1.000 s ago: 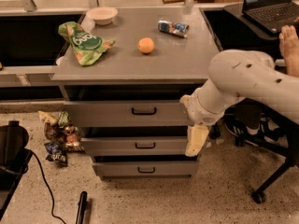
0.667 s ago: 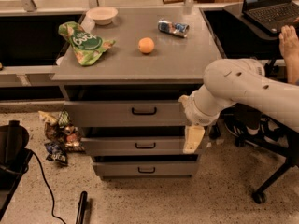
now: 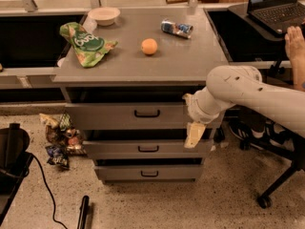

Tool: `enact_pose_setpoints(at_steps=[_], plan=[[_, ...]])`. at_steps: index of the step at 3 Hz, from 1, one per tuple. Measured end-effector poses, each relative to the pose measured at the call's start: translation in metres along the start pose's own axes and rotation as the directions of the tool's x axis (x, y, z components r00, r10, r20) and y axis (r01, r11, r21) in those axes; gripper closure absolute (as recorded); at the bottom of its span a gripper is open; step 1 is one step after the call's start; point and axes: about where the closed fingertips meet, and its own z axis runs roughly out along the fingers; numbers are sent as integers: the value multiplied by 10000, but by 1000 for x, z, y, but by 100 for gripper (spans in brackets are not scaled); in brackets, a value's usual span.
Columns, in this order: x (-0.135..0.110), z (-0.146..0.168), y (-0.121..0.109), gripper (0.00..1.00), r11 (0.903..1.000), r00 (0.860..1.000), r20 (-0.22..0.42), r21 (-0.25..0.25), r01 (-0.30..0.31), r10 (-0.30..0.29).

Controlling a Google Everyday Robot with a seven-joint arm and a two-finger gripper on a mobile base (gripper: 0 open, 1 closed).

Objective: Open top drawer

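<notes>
Fingers of the pale cream gripper (image 3: 194, 134) hang down and are spread wide. Nothing seems to be in them. The gripper is in front of the right part of the drawers, just under the front of the big grey top drawer (image 3: 119, 116).

That drawer sits right below the top of the grey bench (image 3: 190, 63). Its small black bar handle (image 3: 147, 113) is in the middle, well to the left of the gripper and a bit higher.

I think the job now is to reach the handle. The gripper should go left and up, meet the bar straight on, and then pull straight out and level, so the drawer does not jam. A slow pull is best, because the round orange fruit (image 3: 149, 46) and the blue can lying on its side (image 3: 175, 27) could roll.

The fat white arm (image 3: 248, 92) covers the right end of the drawer front. The arm is cut off at the right edge. I cannot tell if the drawer is already out a little, or what is inside it.
</notes>
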Motion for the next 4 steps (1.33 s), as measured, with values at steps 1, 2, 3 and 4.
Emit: enact_pose_setpoints(at_steps=[1,2,3,4], plan=[[6,22,-10,0,9998,9998,135,-138,-114,116],[10,37,-15,0,9994,9996,252,-327,-140,148],[6,32,-14,19,9997,9993,364,-235,-27,35],[-5,14,-12,42,9997,9992,312,-90,242,-239]])
